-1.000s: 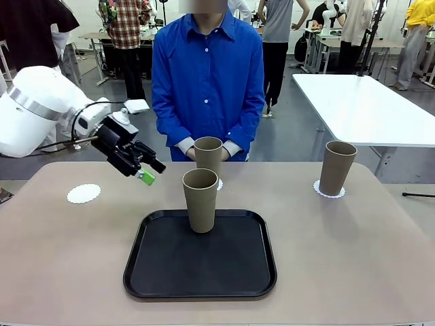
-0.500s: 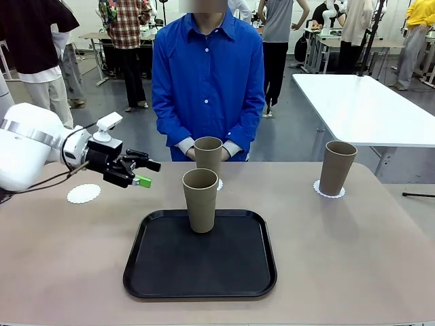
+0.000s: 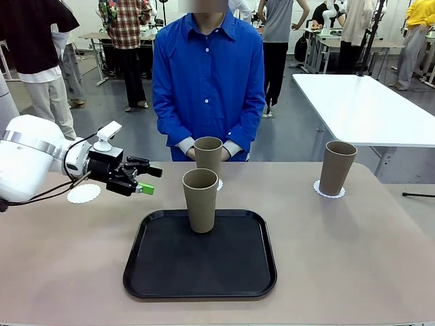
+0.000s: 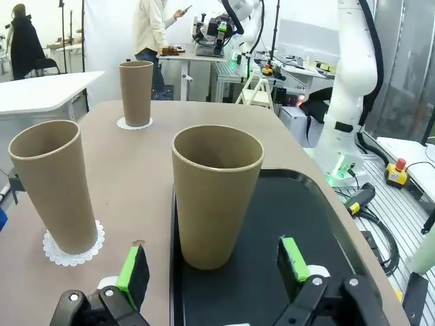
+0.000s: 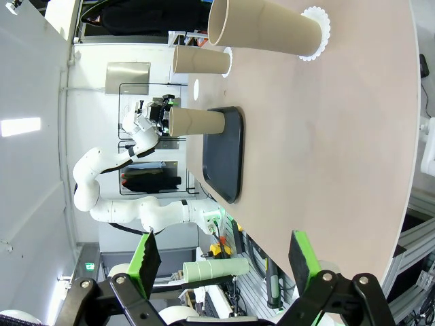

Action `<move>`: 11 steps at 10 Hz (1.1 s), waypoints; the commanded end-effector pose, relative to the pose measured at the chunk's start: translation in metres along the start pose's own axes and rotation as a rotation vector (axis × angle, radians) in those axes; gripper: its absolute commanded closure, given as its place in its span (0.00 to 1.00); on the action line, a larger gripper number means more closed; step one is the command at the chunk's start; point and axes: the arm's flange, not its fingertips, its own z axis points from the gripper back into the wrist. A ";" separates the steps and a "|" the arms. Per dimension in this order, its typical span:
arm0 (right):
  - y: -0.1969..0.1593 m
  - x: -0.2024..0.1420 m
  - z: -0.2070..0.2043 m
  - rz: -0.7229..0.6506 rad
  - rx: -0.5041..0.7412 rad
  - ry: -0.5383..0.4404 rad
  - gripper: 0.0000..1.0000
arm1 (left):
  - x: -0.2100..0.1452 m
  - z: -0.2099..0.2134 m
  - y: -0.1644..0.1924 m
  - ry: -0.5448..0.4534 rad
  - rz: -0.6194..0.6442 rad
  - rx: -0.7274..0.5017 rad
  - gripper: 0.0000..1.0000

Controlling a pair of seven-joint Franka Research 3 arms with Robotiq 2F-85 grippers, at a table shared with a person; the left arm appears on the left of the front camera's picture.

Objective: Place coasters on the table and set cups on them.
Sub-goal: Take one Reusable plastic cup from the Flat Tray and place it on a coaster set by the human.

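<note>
Front view, largest first: the beige table (image 3: 380, 258) carries a black tray (image 3: 170, 272) at its near middle. Three cups stand upright: one on the tray (image 3: 200, 200), one just beyond it at 12 o'clock (image 3: 208, 155) on a coaster (image 4: 73, 250) before the person, and one at 2 o'clock (image 3: 337, 168) on its own coaster (image 3: 329, 192). A third coaster (image 3: 83, 193) lies bare at 10 o'clock from the tray.

Two cups look served; by my reading, the step in hand is fetching the tray cup for the bare coaster. The left pincer (image 3: 144, 180) hovers spread and empty at 9 o'clock of that cup, jaws level with its upper half. Next it needs to advance until the pads straddle the cup, then squeeze gently without tipping it. The right pincer (image 5: 224, 261) is spread too, holding nothing, well apart from the cups.
</note>
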 end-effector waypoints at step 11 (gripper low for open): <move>0.001 0.000 0.000 -0.007 -0.003 0.000 0.00 | -0.028 -0.021 0.005 -0.087 -0.042 0.008 0.00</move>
